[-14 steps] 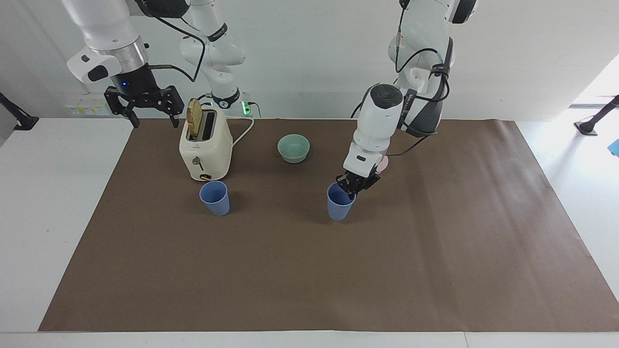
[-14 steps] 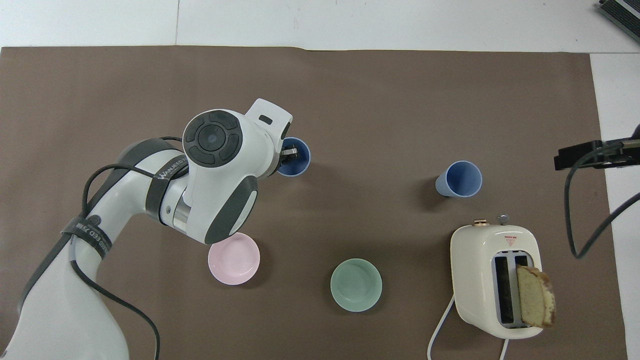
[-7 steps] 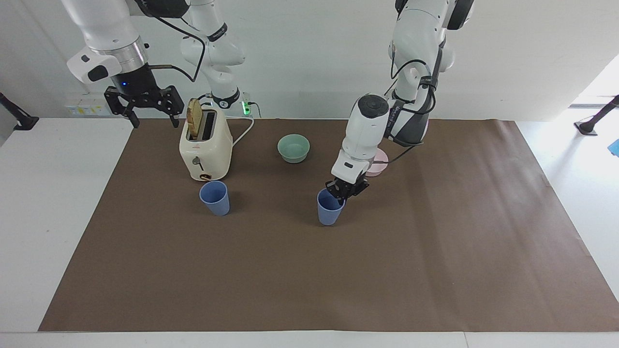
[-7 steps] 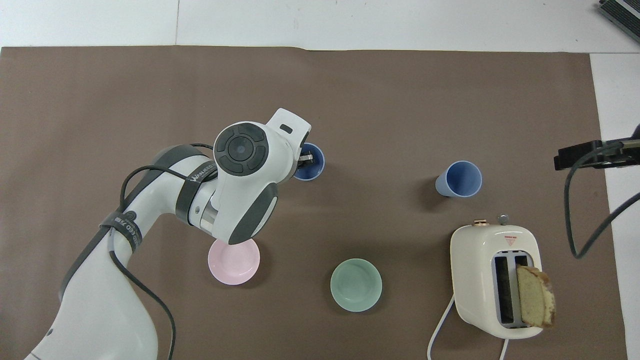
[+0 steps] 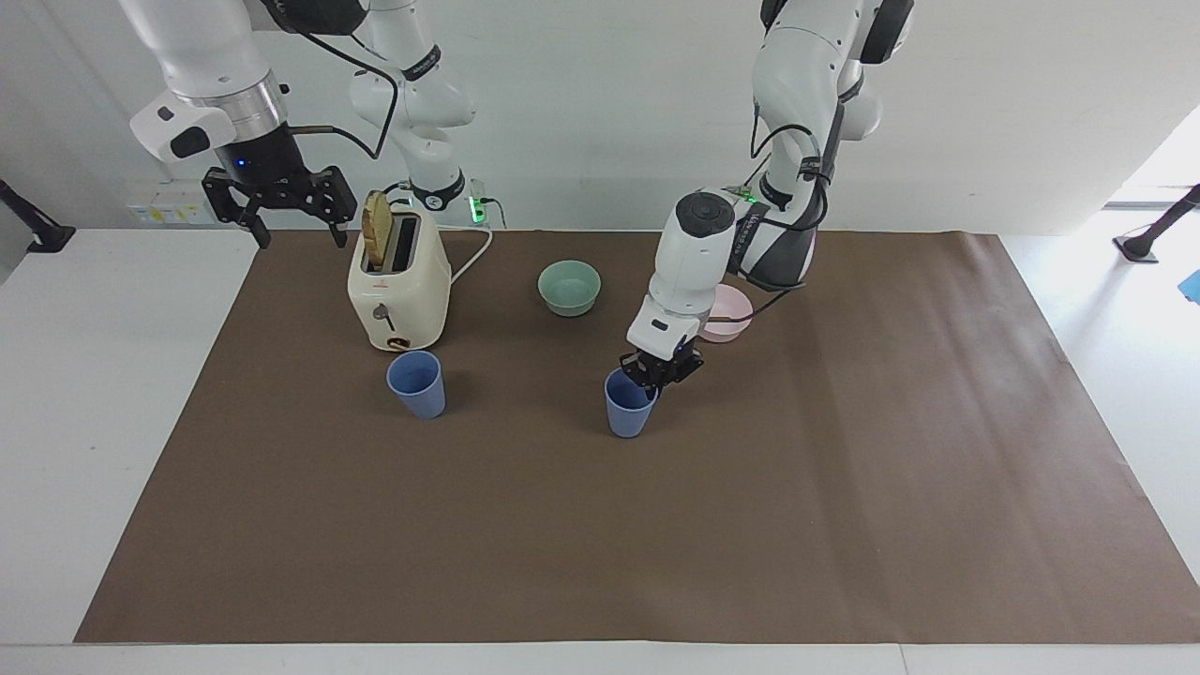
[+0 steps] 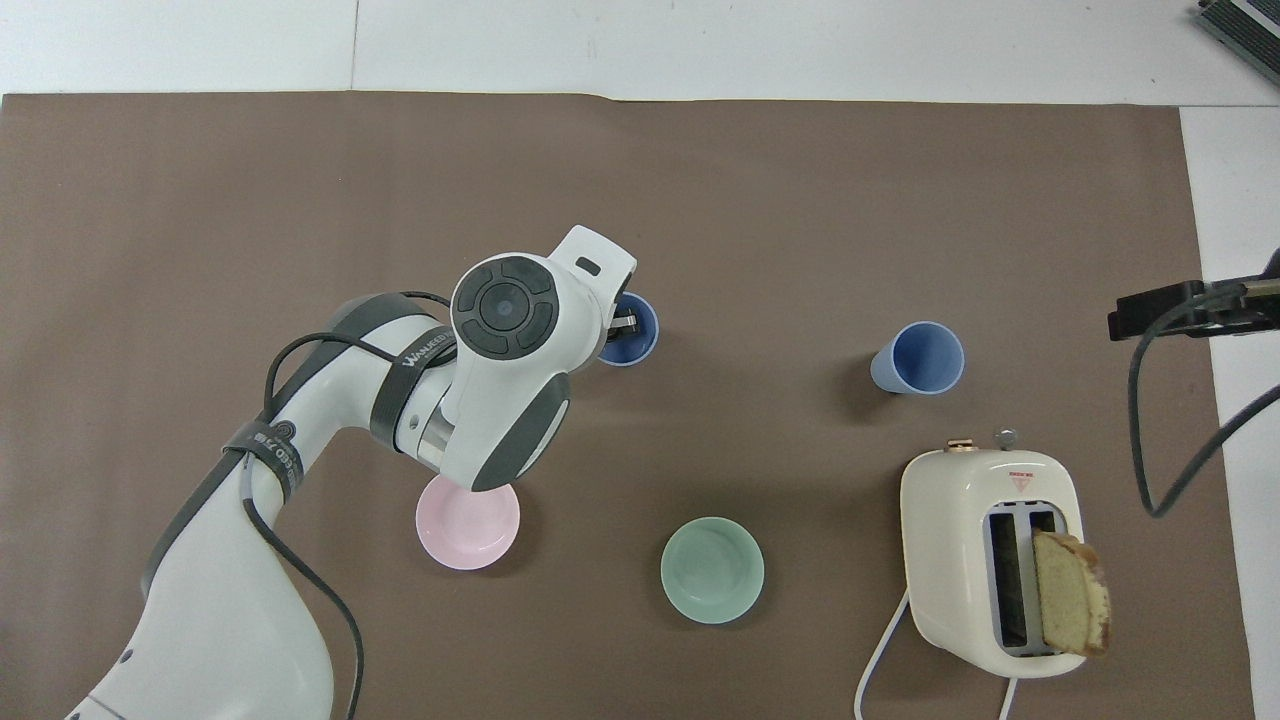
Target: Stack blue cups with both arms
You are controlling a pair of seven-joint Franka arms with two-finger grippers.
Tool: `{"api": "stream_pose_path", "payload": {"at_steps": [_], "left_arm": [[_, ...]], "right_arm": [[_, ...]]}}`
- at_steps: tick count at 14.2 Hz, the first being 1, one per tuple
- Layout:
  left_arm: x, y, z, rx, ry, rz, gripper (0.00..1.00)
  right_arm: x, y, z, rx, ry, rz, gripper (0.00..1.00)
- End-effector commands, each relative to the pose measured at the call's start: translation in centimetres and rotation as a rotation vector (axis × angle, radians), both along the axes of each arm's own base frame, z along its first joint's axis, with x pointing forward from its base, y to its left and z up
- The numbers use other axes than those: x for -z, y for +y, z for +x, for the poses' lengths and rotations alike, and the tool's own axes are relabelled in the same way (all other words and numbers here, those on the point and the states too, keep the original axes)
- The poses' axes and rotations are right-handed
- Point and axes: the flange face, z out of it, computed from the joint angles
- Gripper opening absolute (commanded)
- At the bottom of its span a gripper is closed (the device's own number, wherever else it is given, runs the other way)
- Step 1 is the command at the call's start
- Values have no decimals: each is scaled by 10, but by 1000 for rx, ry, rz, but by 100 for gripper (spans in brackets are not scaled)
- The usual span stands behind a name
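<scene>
One blue cup (image 5: 628,411) stands upright near the middle of the brown mat; it also shows in the overhead view (image 6: 632,332). My left gripper (image 5: 653,373) is shut on its rim, one finger inside and one outside. I cannot tell whether the cup's base touches the mat. The second blue cup (image 5: 415,382) stands upright and free toward the right arm's end, just farther from the robots than the toaster; it also shows in the overhead view (image 6: 920,358). My right gripper (image 5: 300,239) waits open and empty, raised over the mat's edge beside the toaster.
A cream toaster (image 5: 398,281) with a slice of bread in one slot stands nearer the robots than the free cup. A mint-green bowl (image 5: 569,287) and a pink bowl (image 5: 729,314) sit nearer the robots than the held cup. The brown mat (image 5: 600,544) covers the table.
My left gripper has moved the held blue cup toward the right arm's end, closer to the free cup. The pink bowl has not moved. The right arm has not moved.
</scene>
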Motion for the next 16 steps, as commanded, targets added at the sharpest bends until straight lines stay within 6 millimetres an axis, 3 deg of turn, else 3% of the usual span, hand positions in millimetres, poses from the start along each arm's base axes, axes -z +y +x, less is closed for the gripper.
{"api": "stream_pose_path", "payload": {"at_steps": [1,2,4,8,10,12,16], "left_arm": [[-3,0,5,-15,-24,7,82],[-3,2,6,-18,-21,10,100],[-9,12,11,-32,-24,18,100],[-49,49,28,-79,-20,33,100],[-67,75,34,-97,-33,35,100],[-80,114,39,-56,-12,69,100],[-102,193,46,47,33,122,100]], "right_arm": [[-2,-5,-5,-7,-1,2,100],[-2,-5,-5,-7,-1,2,100],[-3,-3,-4,-16,-5,3,100],[10,7,-15,-33,7,2,100],[29,4,-17,-21,7,28,100],[45,4,-11,-22,2,31,100],[119,9,14,-21,14,38,100]]}}
